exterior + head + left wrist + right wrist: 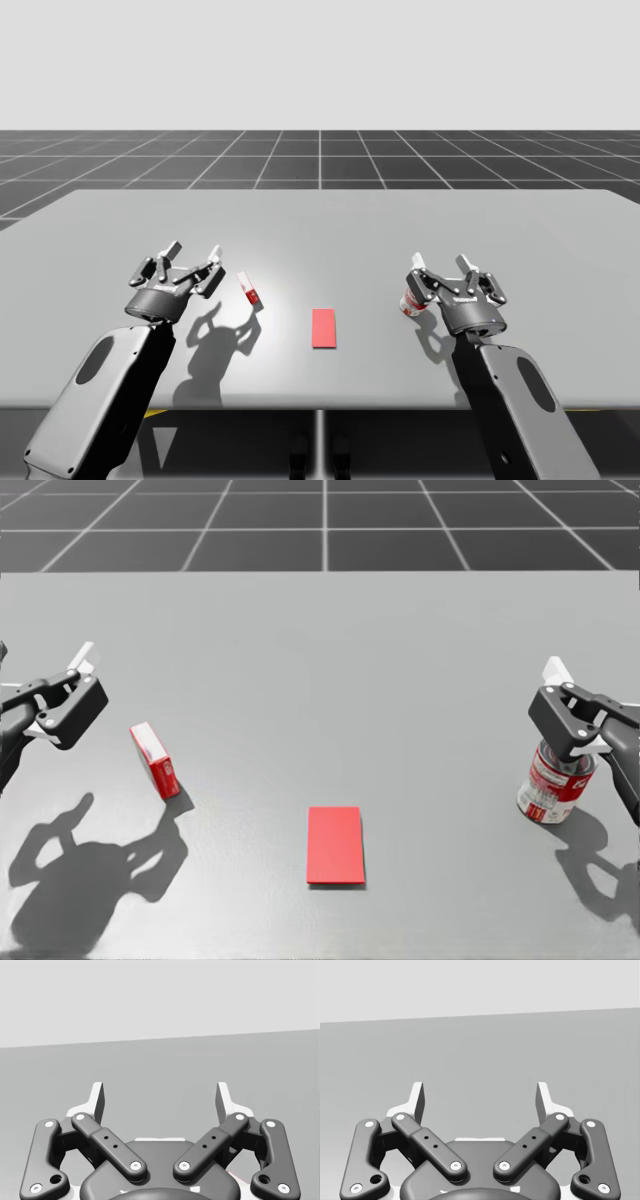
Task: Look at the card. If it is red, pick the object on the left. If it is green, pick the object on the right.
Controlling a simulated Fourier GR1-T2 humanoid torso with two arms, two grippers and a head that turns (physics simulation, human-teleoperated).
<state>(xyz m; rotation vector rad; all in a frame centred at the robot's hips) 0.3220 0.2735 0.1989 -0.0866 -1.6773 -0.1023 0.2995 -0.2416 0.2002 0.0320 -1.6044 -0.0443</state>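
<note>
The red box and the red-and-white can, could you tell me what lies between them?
The red card lies there, flat on the table, touching neither; the head view shows it.

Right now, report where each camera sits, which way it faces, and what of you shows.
High view: fixed above the table, looking down at the red card, red box and red-and-white can; both arms, left jaws and right jaws open.
Head view: on my head, tilted down at the same three; jaws at either side.
Left wrist view: on my left hand, looking along its open jaws across the table.
Right wrist view: likewise, on my right hand.
Shared: high and head both show the card.
</note>
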